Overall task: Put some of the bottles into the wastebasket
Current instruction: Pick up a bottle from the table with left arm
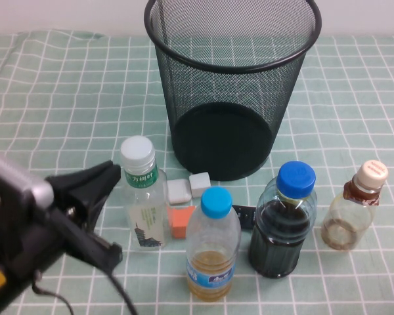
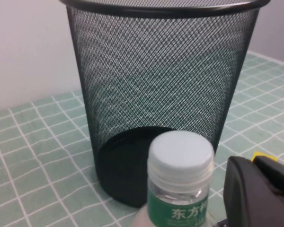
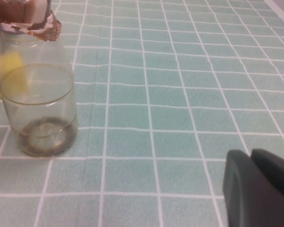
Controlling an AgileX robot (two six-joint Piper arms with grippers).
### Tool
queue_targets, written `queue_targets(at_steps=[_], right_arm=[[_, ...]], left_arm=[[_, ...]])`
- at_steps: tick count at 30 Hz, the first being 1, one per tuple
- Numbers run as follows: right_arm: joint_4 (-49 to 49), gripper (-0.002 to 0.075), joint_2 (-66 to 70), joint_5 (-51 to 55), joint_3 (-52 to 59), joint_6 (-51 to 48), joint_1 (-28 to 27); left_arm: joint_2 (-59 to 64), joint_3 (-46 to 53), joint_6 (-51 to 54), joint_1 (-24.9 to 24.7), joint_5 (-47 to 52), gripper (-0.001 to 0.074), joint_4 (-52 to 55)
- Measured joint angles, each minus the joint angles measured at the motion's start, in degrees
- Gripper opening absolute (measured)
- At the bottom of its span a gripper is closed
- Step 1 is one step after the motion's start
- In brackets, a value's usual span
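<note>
The black wire-mesh wastebasket [image 1: 231, 85] stands upright at the back centre and fills the left wrist view [image 2: 161, 94]. Four bottles stand in front of it: the white-capped, green-labelled one [image 1: 144, 197], a blue-capped one with yellowish liquid [image 1: 213, 246], a blue-capped dark one [image 1: 284, 223], and the squat beige-capped one [image 1: 351, 213]. My left gripper [image 1: 115, 210] is open just left of the white-capped bottle [image 2: 180, 184]; one finger [image 2: 255, 194] shows beside it. My right gripper is out of the high view; one finger [image 3: 260, 189] hovers over the cloth, apart from the squat bottle [image 3: 38, 99].
Two small white blocks [image 1: 178, 191] [image 1: 199, 183], an orange block [image 1: 180, 222] and a small black piece [image 1: 244, 215] lie among the bottles. A green checked cloth [image 1: 65, 98] covers the table. The left arm fills the lower left corner.
</note>
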Motion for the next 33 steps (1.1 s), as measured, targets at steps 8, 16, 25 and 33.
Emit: queue_targets(at_steps=[8,16,25,33], right_arm=[[0.0,-0.0007,0.0,0.0,0.0,0.0,0.0],[0.0,-0.0007,0.0,0.0,0.0,0.0,0.0],[0.0,-0.0007,0.0,0.0,0.0,0.0,0.0],[0.0,-0.0007,0.0,0.0,0.0,0.0,0.0]], left_arm=[[3.0,7.4,-7.9,-0.2,-14.7,0.0166,8.4],[10.2,7.4,-8.3,-0.2,-30.5,0.0658,3.8],[21.2,4.5,-8.3,0.0,-36.9,0.0663,0.8],[27.4,0.9,-9.2,0.4,-38.1,0.0663,0.7]])
